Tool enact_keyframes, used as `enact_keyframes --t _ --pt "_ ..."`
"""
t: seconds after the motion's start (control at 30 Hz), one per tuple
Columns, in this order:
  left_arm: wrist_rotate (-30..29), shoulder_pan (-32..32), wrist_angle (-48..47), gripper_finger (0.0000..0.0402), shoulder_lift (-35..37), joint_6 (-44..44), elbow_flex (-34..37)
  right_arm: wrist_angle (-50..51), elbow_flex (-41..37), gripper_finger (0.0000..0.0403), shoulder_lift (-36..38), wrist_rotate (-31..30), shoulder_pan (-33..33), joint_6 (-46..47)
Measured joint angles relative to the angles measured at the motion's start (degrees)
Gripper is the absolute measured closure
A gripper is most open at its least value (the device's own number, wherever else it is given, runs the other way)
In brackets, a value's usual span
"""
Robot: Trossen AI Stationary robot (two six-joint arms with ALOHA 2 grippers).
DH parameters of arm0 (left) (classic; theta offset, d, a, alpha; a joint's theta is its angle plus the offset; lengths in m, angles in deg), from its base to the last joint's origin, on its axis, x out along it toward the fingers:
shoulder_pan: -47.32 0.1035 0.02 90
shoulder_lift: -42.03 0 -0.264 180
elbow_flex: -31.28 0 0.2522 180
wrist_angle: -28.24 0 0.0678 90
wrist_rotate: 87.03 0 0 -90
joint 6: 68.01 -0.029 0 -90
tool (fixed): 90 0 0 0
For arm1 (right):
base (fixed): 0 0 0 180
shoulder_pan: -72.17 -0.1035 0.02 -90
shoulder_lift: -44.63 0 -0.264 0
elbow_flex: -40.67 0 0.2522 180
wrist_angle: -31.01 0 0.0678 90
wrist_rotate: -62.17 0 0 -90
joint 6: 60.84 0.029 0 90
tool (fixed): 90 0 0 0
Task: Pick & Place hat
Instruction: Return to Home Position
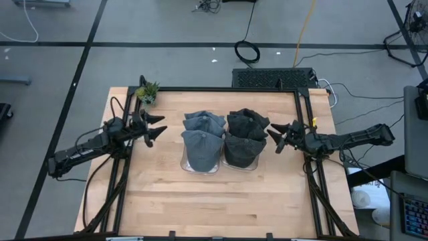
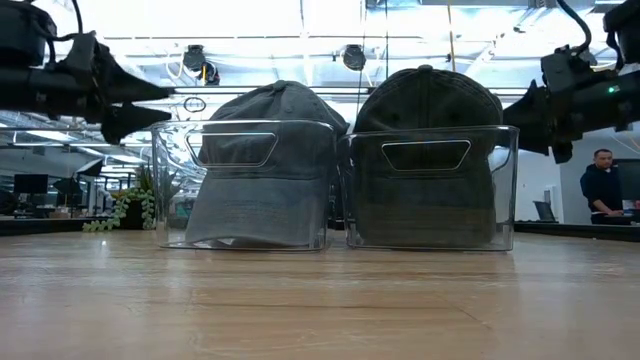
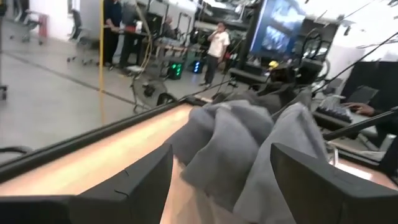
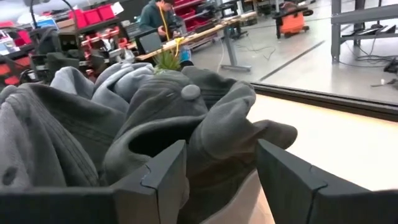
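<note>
Two clear plastic bins stand side by side mid-table. The left bin (image 1: 200,166) holds a stack of blue-grey caps (image 1: 202,137); the right bin (image 1: 242,163) holds dark grey caps (image 1: 245,137). In the low view the blue-grey cap (image 2: 262,165) and dark cap (image 2: 428,150) rise above the bin rims. My left gripper (image 1: 159,127) hovers open left of the bins, above the table, fingers pointing at the blue-grey caps (image 3: 249,149). My right gripper (image 1: 273,137) hovers open right of the bins, facing the dark caps (image 4: 180,118).
A small potted plant (image 1: 147,92) sits at the table's far left corner. A black frame (image 1: 221,89) runs around the table edges. The near half of the wooden table (image 1: 221,207) is bare. A person (image 2: 603,185) stands in the room beyond.
</note>
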Motion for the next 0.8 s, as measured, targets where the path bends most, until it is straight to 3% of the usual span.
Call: enact_keyframes --t 0.3,0.8 --pt "-4.5 0.0 -2.19 0.0112 -0.67 0.12 -0.08 0.55 -0.07 0.0222 -0.05 0.28 0.0 -0.19" --pt "-4.43 0.0 -1.6 0.0128 -1.11 -0.25 -0.07 -0.65 -0.09 0.0226 -0.05 0.32 0.0 -0.17"
